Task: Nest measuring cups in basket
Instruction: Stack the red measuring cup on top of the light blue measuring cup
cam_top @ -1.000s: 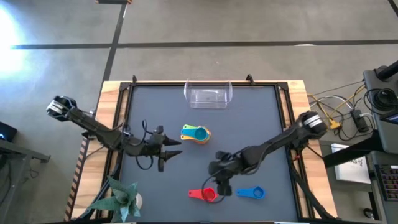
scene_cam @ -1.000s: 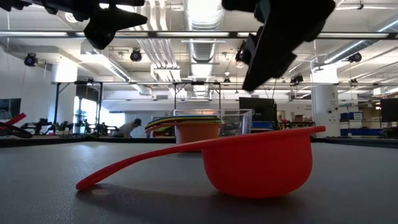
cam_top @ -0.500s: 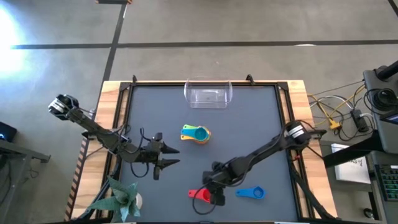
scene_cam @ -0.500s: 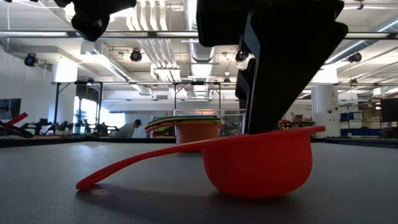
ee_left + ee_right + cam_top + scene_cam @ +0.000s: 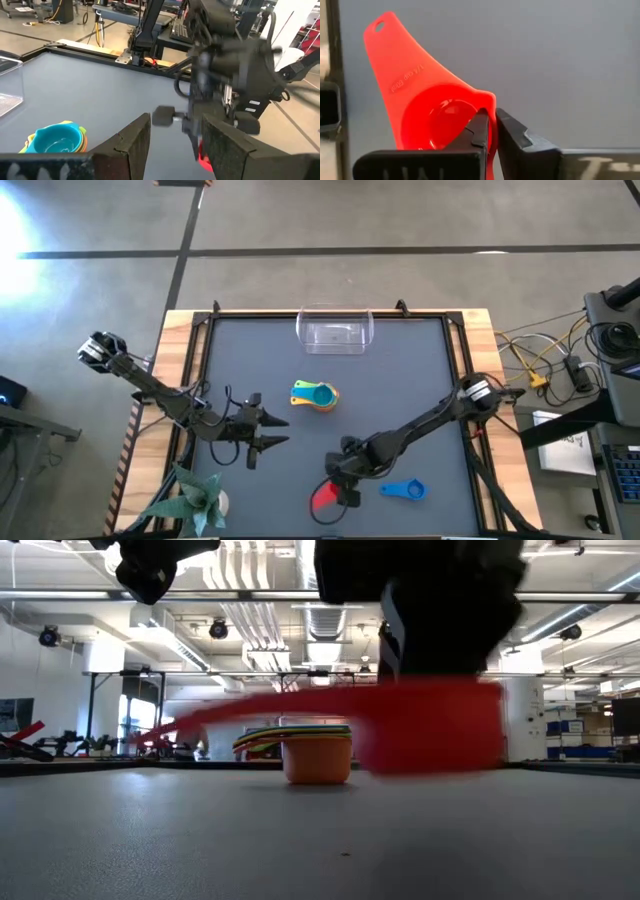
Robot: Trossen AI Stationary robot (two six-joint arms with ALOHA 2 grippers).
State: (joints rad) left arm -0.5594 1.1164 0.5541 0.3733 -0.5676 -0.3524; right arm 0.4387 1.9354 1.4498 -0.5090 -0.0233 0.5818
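Pinching the red cup's rim, the right gripper holds it clear of the table; the nested stack lies beyond, nearer the idle, open-fingered left gripper.

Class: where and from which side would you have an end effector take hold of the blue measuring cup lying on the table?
Grip the blue measuring cup by the bowl's rim from above, one finger inside, as the right end effector holds the red measuring cup. Its flat handle lies low against the table, offering little purchase.
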